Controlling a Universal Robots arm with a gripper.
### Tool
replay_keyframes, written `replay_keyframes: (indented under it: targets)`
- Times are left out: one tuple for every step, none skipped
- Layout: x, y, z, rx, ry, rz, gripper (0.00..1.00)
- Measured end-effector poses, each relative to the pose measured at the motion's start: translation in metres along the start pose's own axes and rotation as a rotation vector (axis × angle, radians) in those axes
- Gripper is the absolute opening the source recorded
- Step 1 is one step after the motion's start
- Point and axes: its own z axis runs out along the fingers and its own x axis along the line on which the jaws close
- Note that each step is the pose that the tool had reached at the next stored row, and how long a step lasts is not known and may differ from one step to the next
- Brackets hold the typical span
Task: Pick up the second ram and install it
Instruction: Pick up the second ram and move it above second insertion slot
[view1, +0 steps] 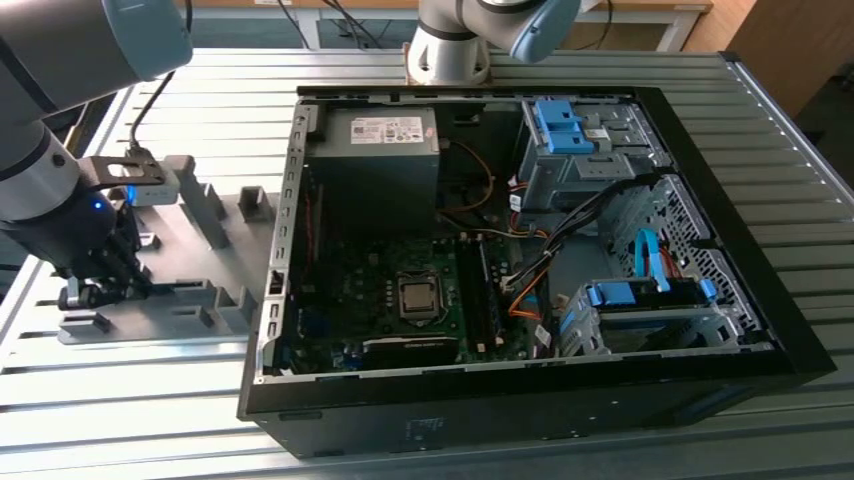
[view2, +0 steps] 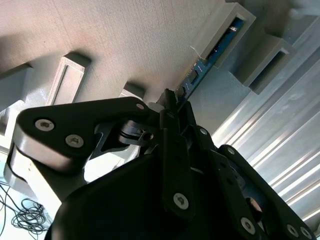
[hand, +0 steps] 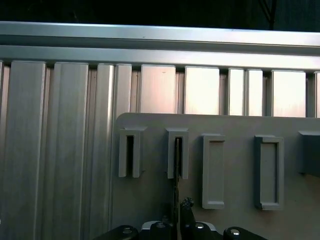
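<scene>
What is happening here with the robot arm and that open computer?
The arm's hand is down at the grey fixture plate, beside the open computer case. It appears partly open around the second ram, which stands on edge in a slot of the fixture. The ram is not yet in the computer.

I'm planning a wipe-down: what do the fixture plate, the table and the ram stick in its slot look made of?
Fixture plate: grey matt plastic, probably 3D-printed, judging by its fine layered texture. Table: bare metal, likely aluminium, with ribbed slats that reflect brightly. Second ram: thin blue-green circuit board, presumably fibreglass laminate; finish hard to judge.
</scene>
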Motion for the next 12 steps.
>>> replay_keyframes:
  targets:
    - [0.0000, 0.0000, 0.0000, 0.0000, 0.0000, 0.000, 0.22]
    - [0.0000, 0.0000, 0.0000, 0.0000, 0.0000, 0.000, 0.22]
    - [0.0000, 0.0000, 0.0000, 0.0000, 0.0000, 0.000, 0.22]
    - [0.0000, 0.0000, 0.0000, 0.0000, 0.0000, 0.000, 0.20]
    - [0.0000, 0.0000, 0.0000, 0.0000, 0.0000, 0.000, 0.14]
    - [0.0000, 0.0000, 0.0000, 0.0000, 0.0000, 0.000, 0.14]
    - [0.0000, 0.0000, 0.0000, 0.0000, 0.0000, 0.000, 0.14]
    - [0.0000, 0.0000, 0.0000, 0.0000, 0.0000, 0.000, 0.14]
    - [0.0000, 0.0000, 0.0000, -0.0001, 0.0000, 0.000, 0.14]
    - [0.0000, 0.0000, -0.0001, 0.0000, -0.0001, 0.000, 0.14]
    - [0.0000, 0.0000, -0.0002, 0.0001, -0.0001, 0.000, 0.14]
    - [0.0000, 0.0000, -0.0005, 0.0000, 0.0000, 0.000, 0.14]
